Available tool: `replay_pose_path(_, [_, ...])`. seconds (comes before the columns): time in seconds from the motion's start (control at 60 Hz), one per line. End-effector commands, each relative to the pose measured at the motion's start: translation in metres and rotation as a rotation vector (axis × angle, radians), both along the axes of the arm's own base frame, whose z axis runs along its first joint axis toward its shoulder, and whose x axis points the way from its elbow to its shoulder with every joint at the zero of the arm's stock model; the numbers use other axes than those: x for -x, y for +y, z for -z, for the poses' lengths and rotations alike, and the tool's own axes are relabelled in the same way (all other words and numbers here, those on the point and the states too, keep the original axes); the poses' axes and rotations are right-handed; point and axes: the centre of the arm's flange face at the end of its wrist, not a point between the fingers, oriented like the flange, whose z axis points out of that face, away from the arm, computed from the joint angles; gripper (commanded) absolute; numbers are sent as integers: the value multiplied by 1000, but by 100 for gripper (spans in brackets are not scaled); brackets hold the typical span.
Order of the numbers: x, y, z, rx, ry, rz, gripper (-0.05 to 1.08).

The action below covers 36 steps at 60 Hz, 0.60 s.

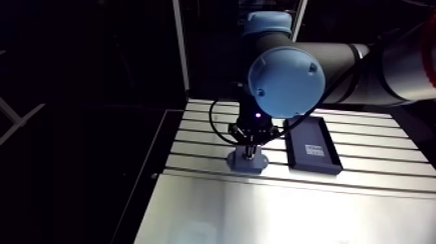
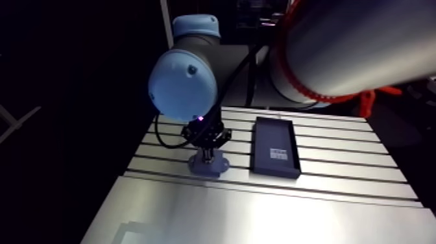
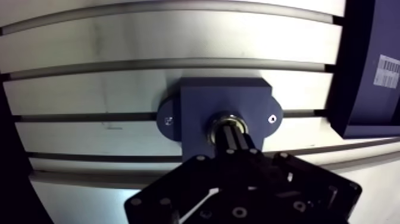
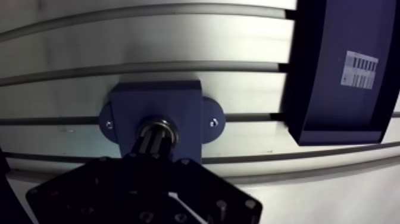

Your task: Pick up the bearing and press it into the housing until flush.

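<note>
The bearing (image 3: 228, 118), a bright metal ring, is seen seated in the bore of the dark-blue housing (image 3: 202, 98), toward the tabletop's (image 3: 89, 89) left edge in the arm view. The hand (image 3: 232, 134) is closed, with its fingertips brought together upon the ring.

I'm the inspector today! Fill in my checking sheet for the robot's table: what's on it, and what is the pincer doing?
Surface: slotted metal table.
Job's things: the blue housing sits on the table, and the shiny bearing is at its round middle hole. Whether it is flush cannot be told.
Clutter: a dark tray with a white label lies beside the housing, not touching it.
Grippers: the pincer is shut, with its tips down on the bearing.
Cables: a black cable loops along the arm.
Surroundings: dark, with metal frame posts.
</note>
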Motion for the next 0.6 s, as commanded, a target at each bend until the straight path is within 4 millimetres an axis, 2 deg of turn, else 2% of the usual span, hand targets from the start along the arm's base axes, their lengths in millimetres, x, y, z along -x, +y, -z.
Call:
replay_pose_path(0.017, [-1, -1, 3, 1, -4, -4, 87])
replay_pose_path(0.6, [-1, -3, 4, -1, -7, -12, 87])
